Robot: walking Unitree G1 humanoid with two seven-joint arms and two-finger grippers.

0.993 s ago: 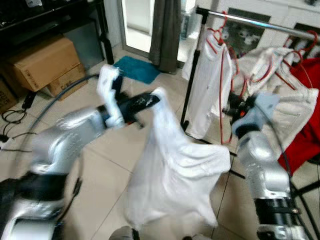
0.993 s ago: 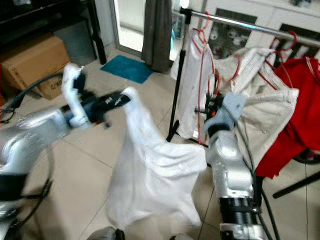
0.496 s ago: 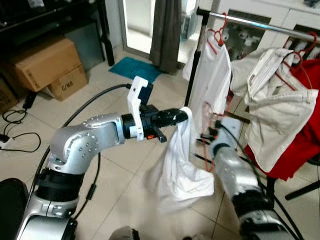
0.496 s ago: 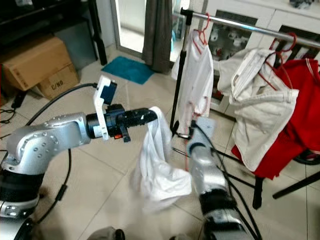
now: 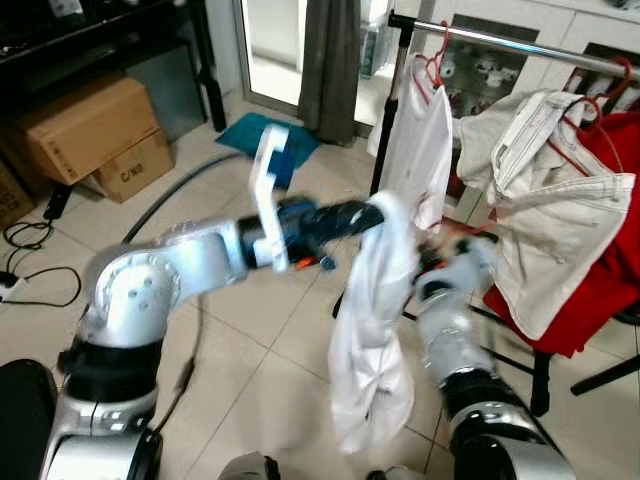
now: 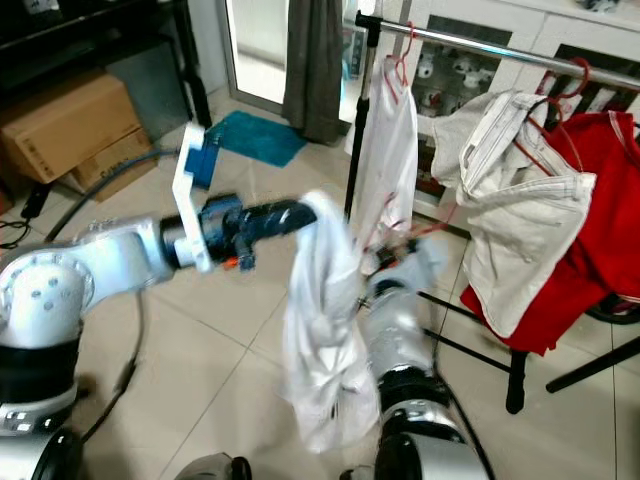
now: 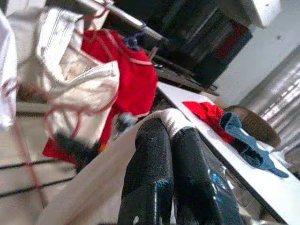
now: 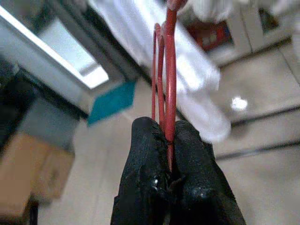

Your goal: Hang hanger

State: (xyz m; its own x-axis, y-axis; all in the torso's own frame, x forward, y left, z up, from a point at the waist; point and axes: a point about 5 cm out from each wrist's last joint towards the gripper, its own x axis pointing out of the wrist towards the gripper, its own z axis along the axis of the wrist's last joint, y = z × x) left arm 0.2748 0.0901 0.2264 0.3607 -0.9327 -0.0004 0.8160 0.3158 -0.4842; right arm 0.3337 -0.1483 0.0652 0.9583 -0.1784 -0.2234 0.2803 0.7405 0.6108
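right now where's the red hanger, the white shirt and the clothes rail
red hanger (image 8: 169, 70), right wrist view, on its wire above the right hand
white shirt (image 5: 372, 330), left eye view, mid hanging cloth
clothes rail (image 5: 520, 41), left eye view, on the top bar

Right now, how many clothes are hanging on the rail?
3: a white shirt by the rail's left post, a cream jacket to its right, and a red garment behind that at the right end. More may be hidden.

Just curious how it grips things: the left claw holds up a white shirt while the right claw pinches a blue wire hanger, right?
Nearly. The hanger in the right claw is red, not blue, as the right wrist view shows. The left claw does hold up the white shirt.
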